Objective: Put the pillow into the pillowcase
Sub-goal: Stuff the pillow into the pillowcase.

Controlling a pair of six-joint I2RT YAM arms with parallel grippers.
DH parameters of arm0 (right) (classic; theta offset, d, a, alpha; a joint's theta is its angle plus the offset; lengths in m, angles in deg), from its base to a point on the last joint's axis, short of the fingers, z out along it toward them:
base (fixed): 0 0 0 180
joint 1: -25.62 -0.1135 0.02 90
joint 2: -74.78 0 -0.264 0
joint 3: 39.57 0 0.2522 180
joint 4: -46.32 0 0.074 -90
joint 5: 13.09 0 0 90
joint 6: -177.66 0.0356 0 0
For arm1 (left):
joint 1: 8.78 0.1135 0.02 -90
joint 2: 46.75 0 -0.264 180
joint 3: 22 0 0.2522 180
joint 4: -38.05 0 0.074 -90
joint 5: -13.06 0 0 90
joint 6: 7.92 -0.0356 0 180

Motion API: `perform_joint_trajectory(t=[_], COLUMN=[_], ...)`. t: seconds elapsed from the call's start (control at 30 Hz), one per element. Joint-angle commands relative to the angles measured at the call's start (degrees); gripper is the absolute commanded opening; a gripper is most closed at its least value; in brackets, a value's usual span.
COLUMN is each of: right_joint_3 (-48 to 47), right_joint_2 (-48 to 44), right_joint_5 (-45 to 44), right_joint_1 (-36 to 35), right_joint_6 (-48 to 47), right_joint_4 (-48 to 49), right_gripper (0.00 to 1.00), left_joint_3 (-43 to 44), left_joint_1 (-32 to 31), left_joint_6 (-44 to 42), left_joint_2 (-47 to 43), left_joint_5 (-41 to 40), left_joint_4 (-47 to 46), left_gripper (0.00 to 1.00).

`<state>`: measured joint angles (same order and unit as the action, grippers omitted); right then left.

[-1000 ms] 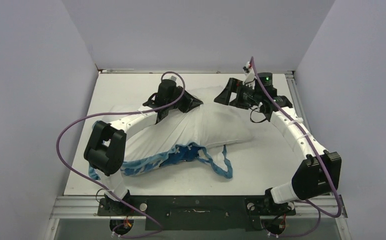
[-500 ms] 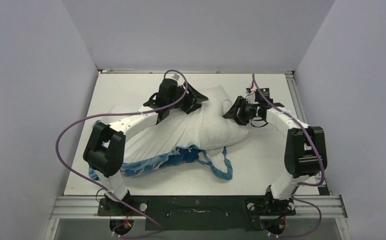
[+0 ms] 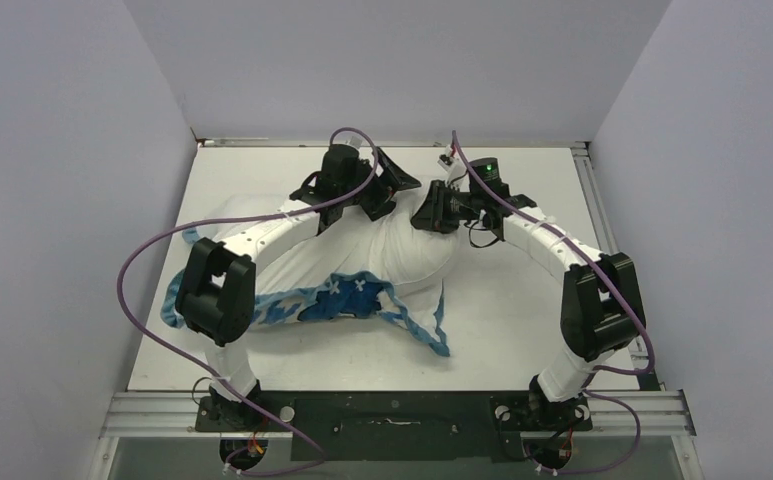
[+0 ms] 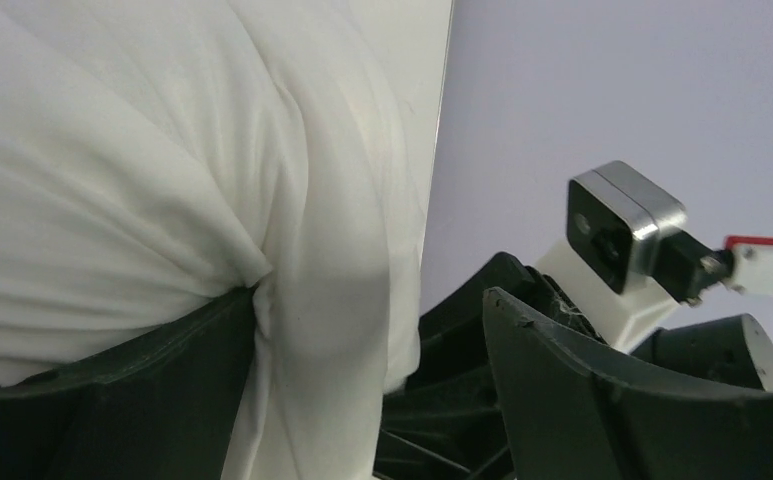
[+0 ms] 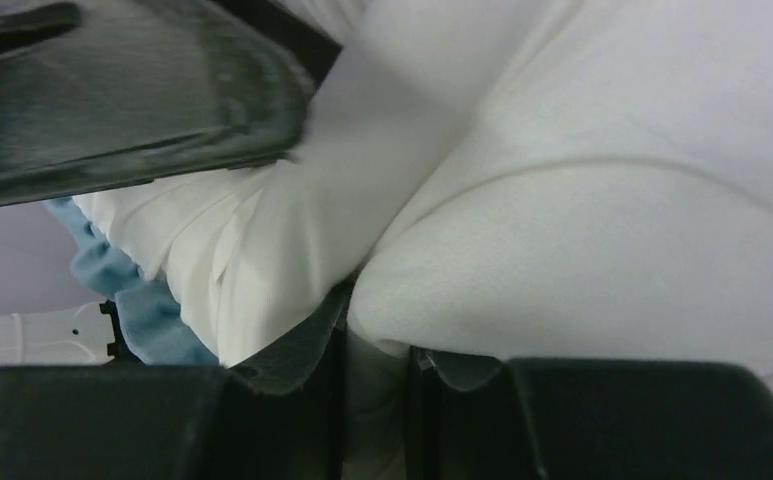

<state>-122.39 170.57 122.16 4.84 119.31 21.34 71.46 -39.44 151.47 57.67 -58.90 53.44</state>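
Observation:
The white pillow (image 3: 414, 252) lies mid-table, its left part under the pillowcase (image 3: 334, 306), whose white inner face is outward and whose blue ruffled edge runs along the near side. My left gripper (image 3: 390, 186) stands open at the bundle's far end. In the left wrist view a fold of white cloth (image 4: 332, 300) lies against one of the fingers (image 4: 112, 400) of the left gripper (image 4: 362, 400). My right gripper (image 3: 428, 212) is right beside it, shut on a pinch of the pillow (image 5: 582, 240). In the right wrist view, thin pillowcase cloth (image 5: 252, 260) lies left of the right gripper (image 5: 374, 350).
The white table (image 3: 522, 330) is ringed by grey walls at the back and on both sides. A loose blue strip of the ruffle (image 3: 432, 330) trails toward the near edge. The two grippers nearly touch; the right wrist's camera (image 4: 622, 225) shows close in the left wrist view.
My left gripper opened and let go of the white cloth. My right arm swung left to the pillow's far corner and shut on it. The bundle bunched up and shifted left.

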Motion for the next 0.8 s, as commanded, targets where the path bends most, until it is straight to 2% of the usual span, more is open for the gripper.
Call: perform_joint_trajectory(t=[0.0, 0.07, 0.1, 0.27, 0.3, 0.4, 0.5, 0.57, 0.6, 0.67, 0.77], right_joint_3=[-7.8, -9.6, -10.5, -12.0, -11.9, -10.7, -7.4, -5.4, -4.7, -3.5, -3.1], right_joint_2=[-5.1, -5.4, -5.4, -6.0, -6.4, -8.4, -11.2, -13.1, -13.8, -14.5, -14.6], right_joint_5=[12.0, 11.5, 10.9, 6.2, 5.2, -0.3, -6.5, -11.3, -14.3, -18.6, -24.2], right_joint_1=[-6.7, -6.7, -6.7, -5.5, -4.8, -1.5, 3.8, 6.3, 7.0, 8.5, 10.6], right_joint_6=[-4.8, -5.8, -6.3, -7.5, -7.2, -5.5, -2.7, -2.2, -2.0, -1.1, 0.1], right_joint_4=[5.4, 4.5, 3.6, 0.0, -0.4, -3.1, -7.0, -10.6, -12.9, -16.5, -20.7], right_gripper=[0.16, 0.16, 0.15, 0.17, 0.19, 0.42, 0.74, 0.9, 0.95, 1.0, 1.0], left_joint_3=[1.8, 1.9, 2.3, 2.9, 2.3, -0.9, -4.5, -5.6, -6.1, -7.6, -8.8], left_joint_1=[-4.5, -4.8, -4.9, -5.7, -5.5, -3.6, -0.4, 2.0, 3.3, 5.6, 8.5], left_joint_6=[0.5, 0.2, -0.7, -2.8, -2.5, 1.2, 6.7, 9.7, 11.0, 13.6, 14.8], left_joint_2=[6.3, 7.5, 8.2, 9.6, 9.1, 6.2, 2.6, 1.1, 0.4, -0.9, -2.2], left_joint_5=[7.1, 8.0, 8.6, 11.2, 11.4, 12.4, 12.9, 13.5, 13.7, 14.0, 15.1], left_joint_4=[4.7, 4.9, 5.5, 5.7, 4.6, -5.2, -17.8, -21.8, -23.1, -26.3, -27.1], left_gripper=[0.79, 0.72, 0.65, 0.06, 0.0, 0.0, 0.0, 0.0, 0.0, 0.0, 0.0])
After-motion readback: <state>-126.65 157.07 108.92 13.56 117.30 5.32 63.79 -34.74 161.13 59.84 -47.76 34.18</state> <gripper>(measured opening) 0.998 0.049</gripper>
